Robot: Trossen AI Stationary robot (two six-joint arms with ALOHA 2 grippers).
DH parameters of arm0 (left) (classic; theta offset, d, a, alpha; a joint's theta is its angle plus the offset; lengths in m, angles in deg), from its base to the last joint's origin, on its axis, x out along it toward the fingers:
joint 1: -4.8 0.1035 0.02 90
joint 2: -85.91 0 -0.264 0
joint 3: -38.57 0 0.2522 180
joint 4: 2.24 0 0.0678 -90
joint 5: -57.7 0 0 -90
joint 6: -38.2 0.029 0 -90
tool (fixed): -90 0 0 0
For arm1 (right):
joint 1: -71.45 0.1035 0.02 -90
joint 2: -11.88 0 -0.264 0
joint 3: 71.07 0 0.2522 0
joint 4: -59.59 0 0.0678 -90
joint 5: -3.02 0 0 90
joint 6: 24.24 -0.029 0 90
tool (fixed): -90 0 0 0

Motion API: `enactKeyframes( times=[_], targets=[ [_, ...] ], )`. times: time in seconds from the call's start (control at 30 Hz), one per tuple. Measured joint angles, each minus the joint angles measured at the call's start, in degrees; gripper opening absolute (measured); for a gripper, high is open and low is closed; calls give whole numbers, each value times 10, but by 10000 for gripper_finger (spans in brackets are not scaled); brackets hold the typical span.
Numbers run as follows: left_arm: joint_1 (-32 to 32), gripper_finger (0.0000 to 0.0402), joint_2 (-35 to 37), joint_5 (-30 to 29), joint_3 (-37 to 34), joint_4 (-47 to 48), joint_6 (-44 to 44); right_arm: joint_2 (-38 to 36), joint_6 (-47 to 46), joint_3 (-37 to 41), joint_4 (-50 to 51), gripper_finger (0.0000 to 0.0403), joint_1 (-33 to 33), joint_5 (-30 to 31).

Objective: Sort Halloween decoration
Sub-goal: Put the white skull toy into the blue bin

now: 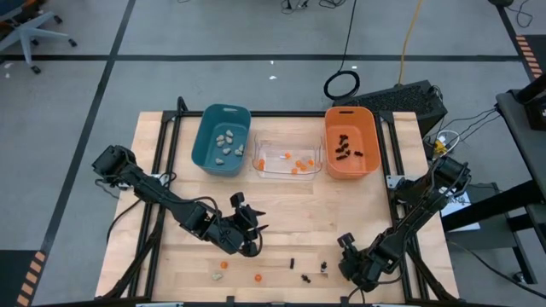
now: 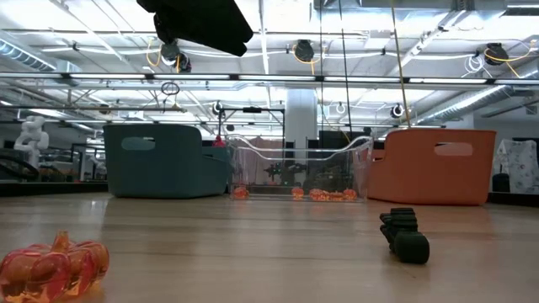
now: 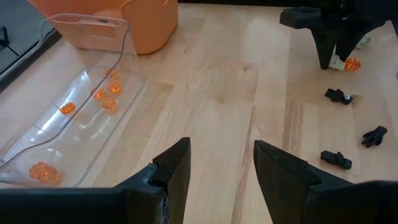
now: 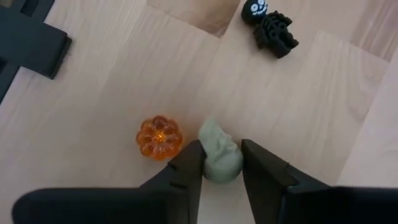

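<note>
The decorations are tiny trinkets. Near the table's near edge lie an orange pumpkin (image 4: 160, 137), a pale lump (image 4: 221, 155) and a black skeleton (image 4: 273, 28); more are scattered there (image 1: 258, 277). My right gripper (image 4: 222, 168) points down over the near edge (image 1: 334, 263), closing on the pale lump. My left gripper (image 3: 221, 165) hangs open above the table's middle (image 1: 247, 217) and holds nothing. Sorted trinkets lie in the teal bin (image 1: 223, 138), clear bin (image 1: 287, 158) and orange bin (image 1: 351, 142). My right gripper has the pale lump (image 4: 216, 142) between its two fingers (image 4: 189, 165), one on each side. It comes from above, pointing down. The lump still looks to be resting on the table (image 3: 337, 62), right beside the orange pumpkin.
Black skeletons (image 3: 336, 158) and an orange pumpkin (image 2: 50, 265) lie loose along the near edge. The three bins stand in a row at the far side. Bare wood (image 1: 290, 213) stretches between the bins and the trinkets. The table's frame rails run along both sides.
</note>
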Motion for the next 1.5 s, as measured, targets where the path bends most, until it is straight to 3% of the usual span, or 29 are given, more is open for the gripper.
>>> enactKeyframes(
  times=[0.33, 0.67, 1.0, 1.17, 1.5],
  targets=[
    [0, 173, 0, -1, 0, 0, 0, 1, -1, 0, -9, 66, -11, 11],
    [0, 173, 0, -1, 0, 0, 1, 3, -1, 1, -27, 61, -13, 68],
    [0, 173, 0, -1, 0, 0, 1, 0, 9, -16, -30, 60, -13, 82],
    [1, 173, 0, -2, 0, 0, 1, 0, 44, -40, -28, 60, -14, 137],
    [1, 173, 0, -2, 0, 0, 1, 0, 192, -87, -30, 65, -31, 364]
  ],
)
